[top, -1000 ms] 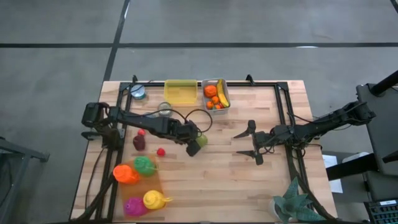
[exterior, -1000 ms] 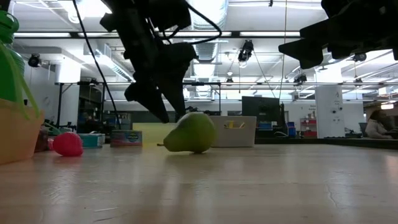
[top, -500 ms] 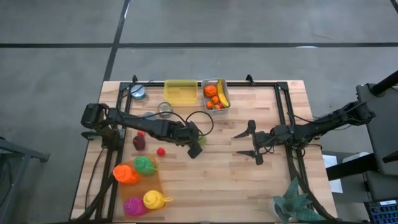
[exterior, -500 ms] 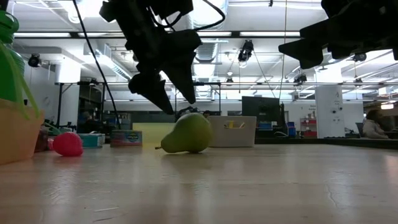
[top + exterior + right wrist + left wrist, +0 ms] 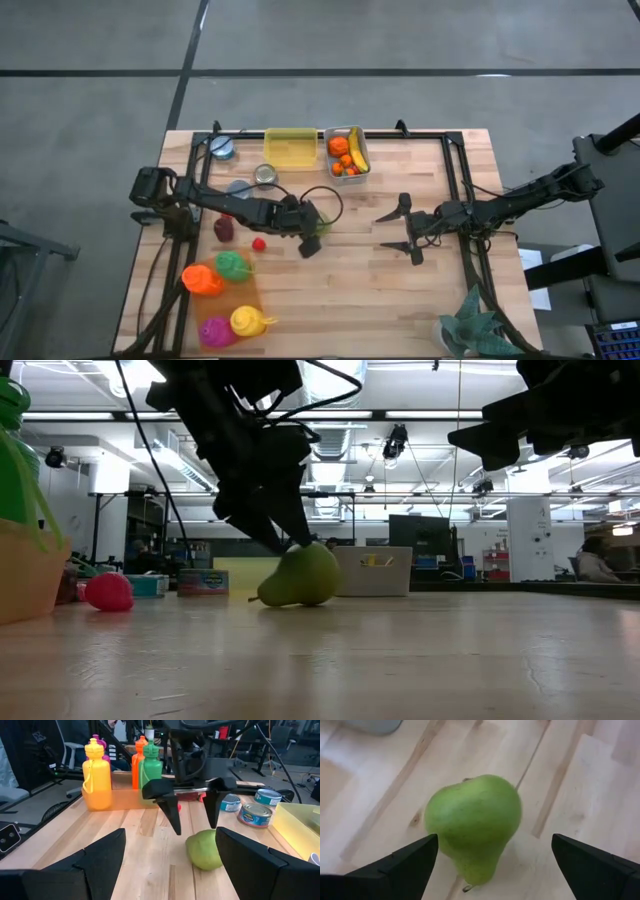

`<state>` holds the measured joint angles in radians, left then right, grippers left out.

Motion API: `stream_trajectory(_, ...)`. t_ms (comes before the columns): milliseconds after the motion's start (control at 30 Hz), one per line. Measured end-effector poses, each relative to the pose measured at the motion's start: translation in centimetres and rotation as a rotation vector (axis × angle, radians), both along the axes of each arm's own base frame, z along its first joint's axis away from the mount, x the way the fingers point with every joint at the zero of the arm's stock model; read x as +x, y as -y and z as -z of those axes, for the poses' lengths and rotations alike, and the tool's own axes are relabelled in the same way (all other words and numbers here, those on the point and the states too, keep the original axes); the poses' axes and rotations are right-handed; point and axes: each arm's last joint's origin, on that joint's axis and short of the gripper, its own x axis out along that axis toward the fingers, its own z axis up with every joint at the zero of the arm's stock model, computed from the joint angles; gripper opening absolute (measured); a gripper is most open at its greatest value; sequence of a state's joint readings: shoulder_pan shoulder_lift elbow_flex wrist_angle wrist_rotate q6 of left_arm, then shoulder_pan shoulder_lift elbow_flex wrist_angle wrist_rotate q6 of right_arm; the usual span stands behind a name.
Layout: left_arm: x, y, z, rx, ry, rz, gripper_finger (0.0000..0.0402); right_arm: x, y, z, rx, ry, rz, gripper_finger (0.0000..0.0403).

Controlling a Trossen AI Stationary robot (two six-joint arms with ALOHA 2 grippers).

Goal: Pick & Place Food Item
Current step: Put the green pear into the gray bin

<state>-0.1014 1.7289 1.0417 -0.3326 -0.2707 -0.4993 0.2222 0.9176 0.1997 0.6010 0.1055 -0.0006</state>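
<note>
Pear, green and smooth (image 5: 472, 822), lies on its side on the pale wooden bench (image 5: 340, 290), left of centre in the high view, with its stem end toward the wrist camera. The left pincer (image 5: 311, 236) hangs right over it, fingers (image 5: 168, 805) spread wide either side, nothing gripped. Well apart, right of centre, the right pincer (image 5: 405, 228) waits with its fingers open and empty. At the upper middle of the frame sits a grey plastic bin of fruit (image 5: 346, 153).

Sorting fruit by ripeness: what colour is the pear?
Green; the pear shows best in the left wrist view.
</note>
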Motion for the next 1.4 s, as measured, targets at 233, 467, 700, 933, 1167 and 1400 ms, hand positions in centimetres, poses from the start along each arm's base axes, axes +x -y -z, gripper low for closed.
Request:
stream_trajectory(233,0.3,0.6,-0.3,0.119,-0.016,0.195,0.0390,0.0,0.0,0.0,0.000,0.000,0.000,0.0306)
stream_trajectory(467,0.3,0.7,-0.2,0.276,-0.060,0.430,0.0390,0.0,0.0,0.0,0.000,0.000,0.000,0.0306)
stream_trajectory(700,0.6,0.6,-0.5,0.385,-0.061,0.574,0.0390,0.0,0.0,0.0,0.000,0.000,0.000,0.0306)
stream_trajectory(933,0.4,0.6,0.0,0.426,-0.082,0.634,0.0390,0.0,0.0,0.0,0.000,0.000,0.000,0.0306)
stream_trajectory(1167,0.1,0.2,0.9,0.457,-0.057,0.648,0.0390,0.0,0.0,0.0,0.000,0.000,0.000,0.0306)
stream_trajectory(1400,0.0,-0.8,1.5,0.471,-0.047,0.628,0.0389,0.0,0.0,0.0,0.000,0.000,0.000,0.0306)
